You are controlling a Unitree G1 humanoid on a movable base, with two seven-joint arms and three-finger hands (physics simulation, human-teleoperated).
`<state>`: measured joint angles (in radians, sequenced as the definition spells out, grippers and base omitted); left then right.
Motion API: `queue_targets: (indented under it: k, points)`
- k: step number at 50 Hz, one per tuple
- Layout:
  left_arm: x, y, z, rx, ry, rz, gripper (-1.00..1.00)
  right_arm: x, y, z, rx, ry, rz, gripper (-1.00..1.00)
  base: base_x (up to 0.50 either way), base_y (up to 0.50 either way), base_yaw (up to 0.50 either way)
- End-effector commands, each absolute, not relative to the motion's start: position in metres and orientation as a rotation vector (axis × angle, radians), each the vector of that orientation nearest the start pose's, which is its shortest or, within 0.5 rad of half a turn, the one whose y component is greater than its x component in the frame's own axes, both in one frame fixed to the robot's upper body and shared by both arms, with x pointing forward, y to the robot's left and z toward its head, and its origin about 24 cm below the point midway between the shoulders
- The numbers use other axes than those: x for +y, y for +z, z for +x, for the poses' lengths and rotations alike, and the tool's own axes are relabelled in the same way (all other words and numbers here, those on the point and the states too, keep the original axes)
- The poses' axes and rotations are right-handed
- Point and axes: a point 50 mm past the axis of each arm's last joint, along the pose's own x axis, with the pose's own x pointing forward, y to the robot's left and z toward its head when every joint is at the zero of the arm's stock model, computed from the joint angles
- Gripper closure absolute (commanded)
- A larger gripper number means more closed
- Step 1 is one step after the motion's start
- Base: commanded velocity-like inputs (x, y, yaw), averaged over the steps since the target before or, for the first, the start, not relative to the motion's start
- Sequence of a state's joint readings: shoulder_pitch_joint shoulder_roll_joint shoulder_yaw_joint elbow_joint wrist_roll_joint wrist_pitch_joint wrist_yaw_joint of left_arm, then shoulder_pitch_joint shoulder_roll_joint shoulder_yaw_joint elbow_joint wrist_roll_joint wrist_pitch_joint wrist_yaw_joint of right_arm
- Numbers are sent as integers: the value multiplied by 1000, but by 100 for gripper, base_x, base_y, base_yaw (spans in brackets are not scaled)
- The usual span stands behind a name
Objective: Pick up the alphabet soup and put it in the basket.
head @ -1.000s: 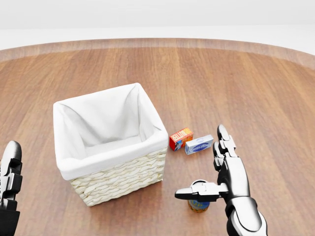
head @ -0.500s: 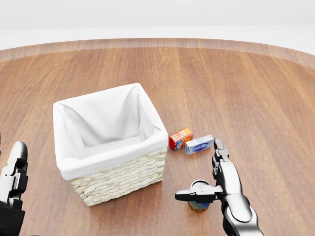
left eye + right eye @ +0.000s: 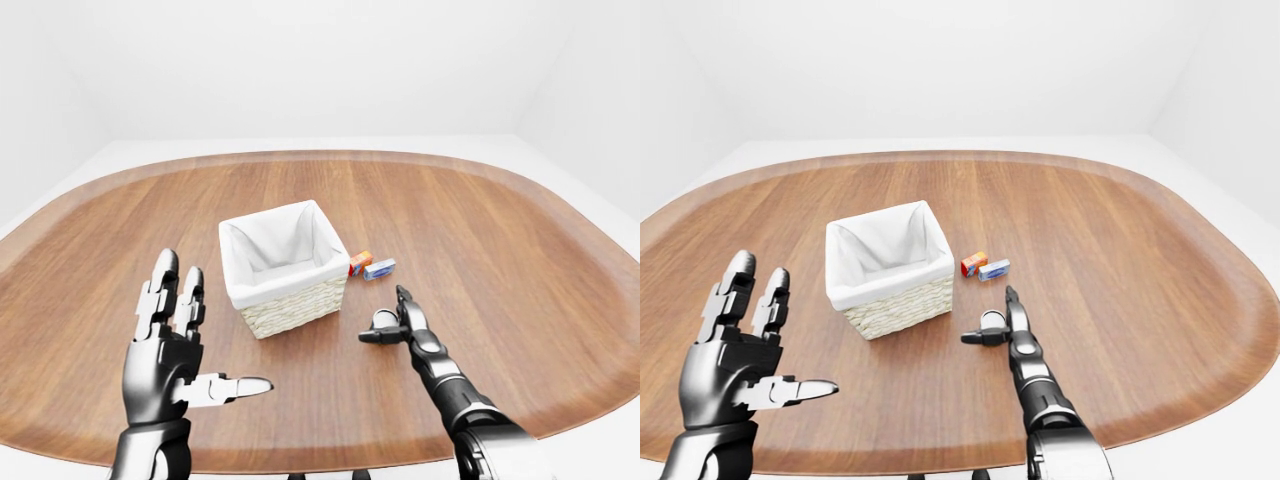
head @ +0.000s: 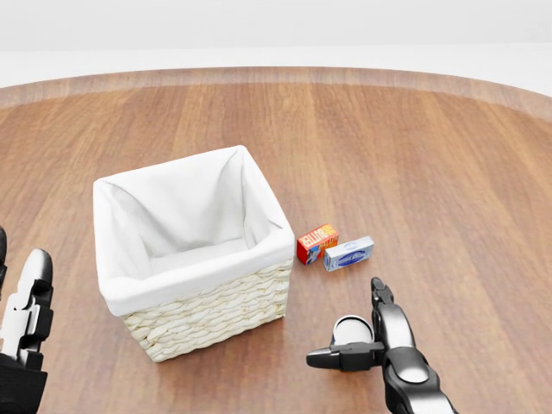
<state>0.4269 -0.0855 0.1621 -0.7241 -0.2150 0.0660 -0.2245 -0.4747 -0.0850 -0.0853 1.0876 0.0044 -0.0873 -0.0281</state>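
The alphabet soup can [image 4: 351, 329] stands upright on the wooden table [image 4: 431, 155], to the lower right of the basket [image 4: 207, 312]. The basket is woven wicker with a white cloth liner, and nothing shows inside it. My right hand [image 3: 383, 316] is open, down at the can. Its thumb [image 4: 332, 358] crosses below the can's top and hides the label, while its fingers [image 4: 379, 297] rise along the can's right side. They do not close round it. My left hand [image 3: 215, 320] is open with fingers spread, left of the basket and holding nothing.
A small orange-red box [image 4: 316, 242] and a blue-and-white box [image 4: 348, 254] lie side by side just right of the basket, above the can in the head view. The table's rounded edge runs near the bottom of the eye views.
My right hand has sunk lower around the can, and its thumb now covers the label. The can and basket have not moved. My left hand shifted slightly right.
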Motion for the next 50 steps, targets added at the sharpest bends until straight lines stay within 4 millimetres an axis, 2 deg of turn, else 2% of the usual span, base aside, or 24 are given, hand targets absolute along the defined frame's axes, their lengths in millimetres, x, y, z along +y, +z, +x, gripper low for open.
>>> queue_targets:
  k: [1,24,50]
  points:
    - [184,118,160,-283,23,-130,-100,-160,-67,295,643,-31,-102,-100,0,0,0]
    - [185,121,154,-293,18,-134,-100,-156,-68,295,651,-21,-120,-100,0,0,0]
    - [185,122,150,-300,12,-132,-100,-150,-72,291,668,-62,-240,-100,0,0,0]
